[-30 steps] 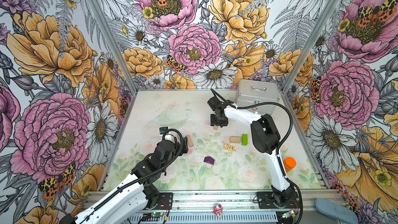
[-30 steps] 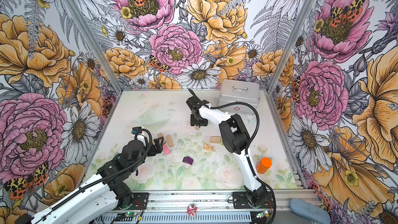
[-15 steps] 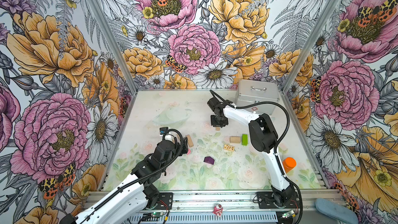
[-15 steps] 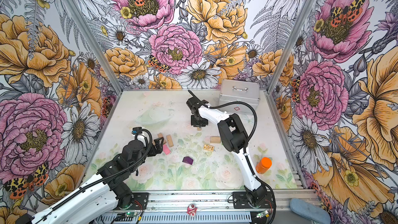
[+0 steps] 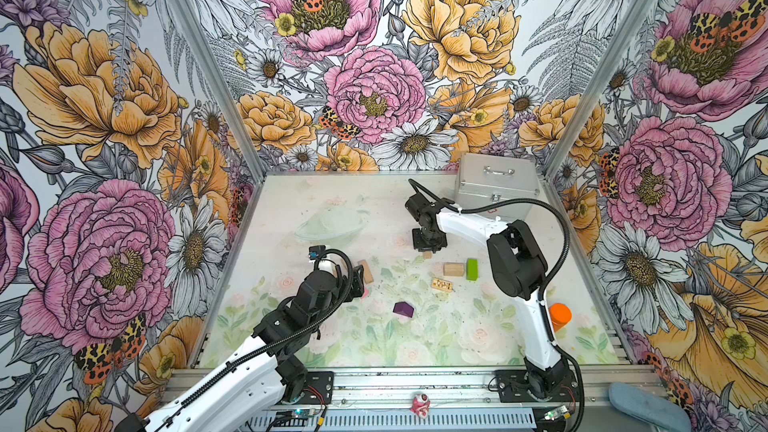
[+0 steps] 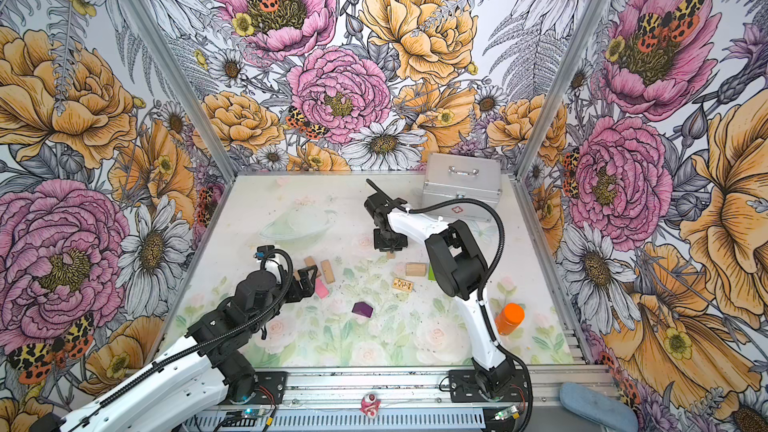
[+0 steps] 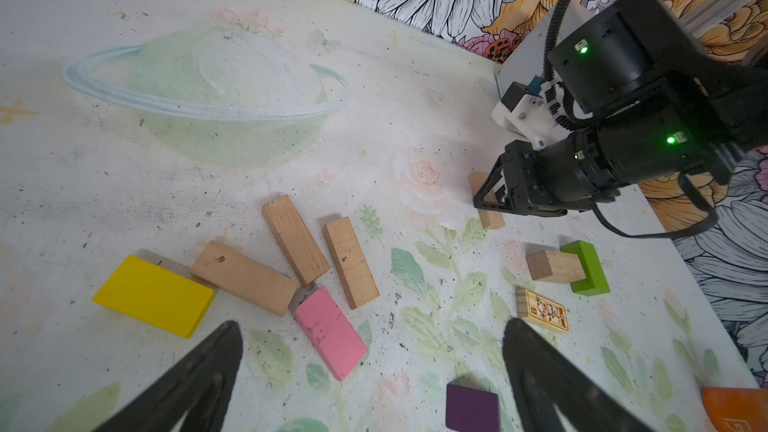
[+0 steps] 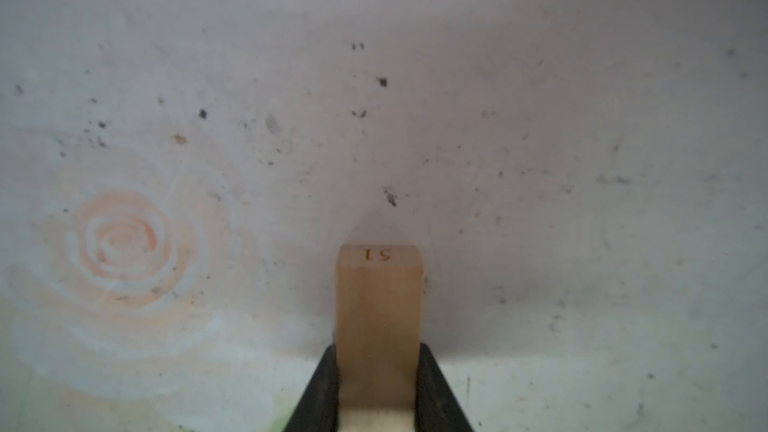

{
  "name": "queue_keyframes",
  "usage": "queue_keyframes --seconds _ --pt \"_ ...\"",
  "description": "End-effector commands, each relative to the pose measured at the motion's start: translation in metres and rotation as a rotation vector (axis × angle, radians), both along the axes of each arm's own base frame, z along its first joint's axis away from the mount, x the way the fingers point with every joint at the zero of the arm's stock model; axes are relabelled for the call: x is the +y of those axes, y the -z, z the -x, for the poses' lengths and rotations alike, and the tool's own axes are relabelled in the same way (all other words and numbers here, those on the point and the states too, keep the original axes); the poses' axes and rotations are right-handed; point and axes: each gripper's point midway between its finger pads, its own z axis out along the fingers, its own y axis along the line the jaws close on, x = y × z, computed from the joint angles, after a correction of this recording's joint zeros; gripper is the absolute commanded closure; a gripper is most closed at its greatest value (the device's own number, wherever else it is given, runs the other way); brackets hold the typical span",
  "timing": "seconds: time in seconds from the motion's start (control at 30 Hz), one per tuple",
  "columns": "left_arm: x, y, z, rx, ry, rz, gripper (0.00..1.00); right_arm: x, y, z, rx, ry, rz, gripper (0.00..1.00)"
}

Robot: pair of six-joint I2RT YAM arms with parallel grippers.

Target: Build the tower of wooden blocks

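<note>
1. Top views both show the silver case (image 5: 494, 184) at the upper right of the floor, just behind the right arm (image 5: 515, 259). If the arm swings backward, its elbow or cable could strike the case.
2. Left of centre in a top view, the left gripper (image 6: 307, 280) hangs with its fingers spread wide and holds nothing. It is above the pink block (image 7: 330, 332) and three loose planks (image 7: 295, 238). A careless descent could scatter them.
3. Above centre, the right gripper (image 8: 379, 388) is clamped on a tan plank (image 8: 379, 305) near its middle. Even held there, the plank could pivot or slip when lifted. I cannot tell whether it is off the floor.
4. No tower stands yet, and the wood blocks lie flat and scattered. The green block (image 7: 588, 268) touches a short tan block (image 7: 555, 265) right of centre. Carrying the plank low could sweep them aside.
5. Smallest is the purple block (image 5: 403, 309), alone at centre. A passing finger could easily nudge it.
</note>
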Motion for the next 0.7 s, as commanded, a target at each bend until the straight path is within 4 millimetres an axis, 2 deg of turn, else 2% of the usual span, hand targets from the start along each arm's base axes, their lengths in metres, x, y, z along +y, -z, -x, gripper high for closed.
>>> queue_keyframes --seconds 0.0,0.3,0.47,0.57,0.67 --pt "-0.007 -0.001 0.005 -0.005 0.027 0.034 0.01 0.006 -0.019 0.003 -0.041 0.004 -0.017 0.72" --pt "-0.017 0.002 0.01 0.005 0.049 0.036 0.01 0.018 -0.023 -0.008 -0.063 0.02 -0.043 0.71" --pt "-0.013 0.006 0.011 0.014 0.031 0.014 0.01 0.024 -0.019 -0.016 -0.063 0.019 -0.053 0.7" --pt "-0.01 0.009 0.01 0.027 0.019 -0.017 0.01 0.024 -0.017 -0.018 -0.06 0.018 -0.055 0.64" --pt "-0.01 0.012 0.008 0.041 0.015 -0.04 0.01 0.025 -0.021 -0.019 -0.066 0.01 -0.062 0.53"
